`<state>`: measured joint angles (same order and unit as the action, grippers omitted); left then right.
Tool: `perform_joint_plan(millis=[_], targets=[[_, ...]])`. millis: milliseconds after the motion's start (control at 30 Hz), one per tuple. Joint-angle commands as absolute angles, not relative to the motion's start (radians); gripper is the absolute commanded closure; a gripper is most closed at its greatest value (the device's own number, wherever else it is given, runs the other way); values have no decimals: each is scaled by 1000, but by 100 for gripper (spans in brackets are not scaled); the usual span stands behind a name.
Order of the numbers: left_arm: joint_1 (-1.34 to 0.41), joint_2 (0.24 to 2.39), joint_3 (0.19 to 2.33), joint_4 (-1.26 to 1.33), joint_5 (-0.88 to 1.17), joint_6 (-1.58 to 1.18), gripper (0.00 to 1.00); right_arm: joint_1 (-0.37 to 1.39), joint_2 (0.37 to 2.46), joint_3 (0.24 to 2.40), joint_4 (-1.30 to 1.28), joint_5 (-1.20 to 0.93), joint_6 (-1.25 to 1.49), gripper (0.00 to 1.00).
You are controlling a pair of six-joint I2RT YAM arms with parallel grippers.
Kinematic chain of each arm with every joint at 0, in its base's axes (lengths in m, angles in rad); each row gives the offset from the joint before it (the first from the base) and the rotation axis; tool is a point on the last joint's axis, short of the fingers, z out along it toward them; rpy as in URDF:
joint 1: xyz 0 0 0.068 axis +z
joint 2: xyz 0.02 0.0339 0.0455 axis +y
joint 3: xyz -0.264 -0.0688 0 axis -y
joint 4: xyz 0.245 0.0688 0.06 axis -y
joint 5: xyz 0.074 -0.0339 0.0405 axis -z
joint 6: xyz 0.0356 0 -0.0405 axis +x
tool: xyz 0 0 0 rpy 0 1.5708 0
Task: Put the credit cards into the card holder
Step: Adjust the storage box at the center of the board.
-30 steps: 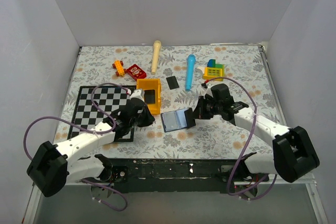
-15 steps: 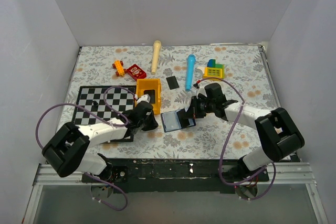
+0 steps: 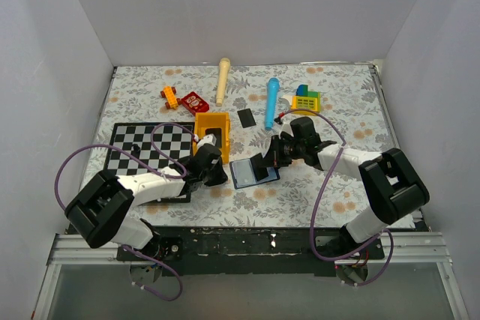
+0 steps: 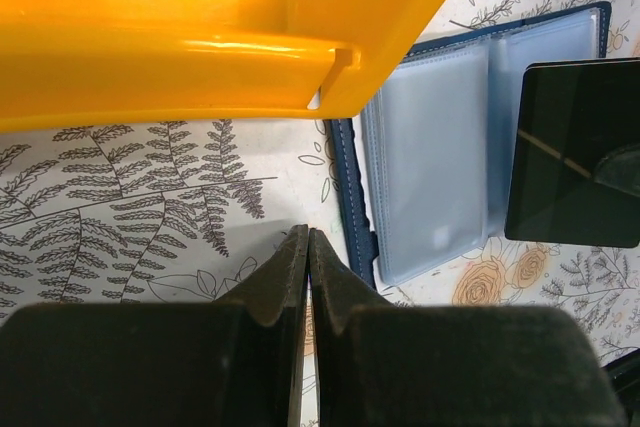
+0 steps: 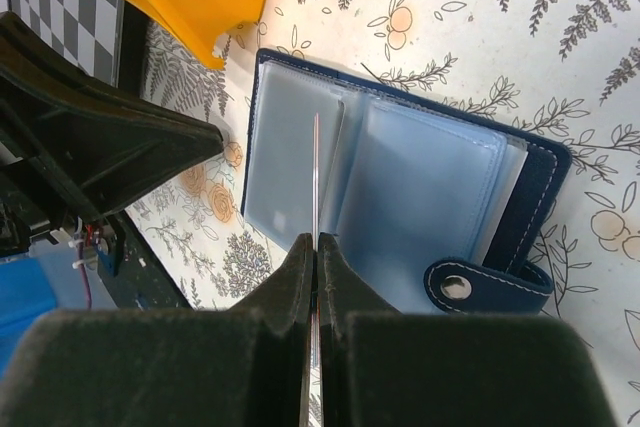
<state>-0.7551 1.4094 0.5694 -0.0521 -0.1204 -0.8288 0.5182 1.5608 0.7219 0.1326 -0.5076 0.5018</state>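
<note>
Pinches one credit card (image 4: 570,152) by its edge in the right jaws, just above the open card holder (image 5: 420,197). Has left jaws shut, empty. Thin, stiff, slippery: needs firm pinch.

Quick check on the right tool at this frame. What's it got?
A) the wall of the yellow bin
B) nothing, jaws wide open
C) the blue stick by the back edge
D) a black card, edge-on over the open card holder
D: in the right wrist view the right tool is shut on the thin edge of a credit card, which stands over the clear pockets of the open card holder.
</note>
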Motion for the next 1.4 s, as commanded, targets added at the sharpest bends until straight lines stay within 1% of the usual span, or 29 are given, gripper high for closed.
perform_joint_plan(millis=[0,433,633,933,1167,1367], targets=[[-761,1410,609,-38,-137,-825,100,517,1581,765,173,-528,509,99],[-762,1448,597,-11,-121,-830,100,517,1623,762,210,-546,538,99],[-767,1474,617,-15,-112,-821,100,517,1603,752,207,-532,541,99],[-769,1466,609,-14,-130,-836,100,515,1626,759,187,-529,545,99],[-769,1511,632,-6,-114,-819,100,514,1608,750,178,-505,554,99],[-769,1520,634,-6,-117,-819,100,508,1621,750,186,-521,560,99]])
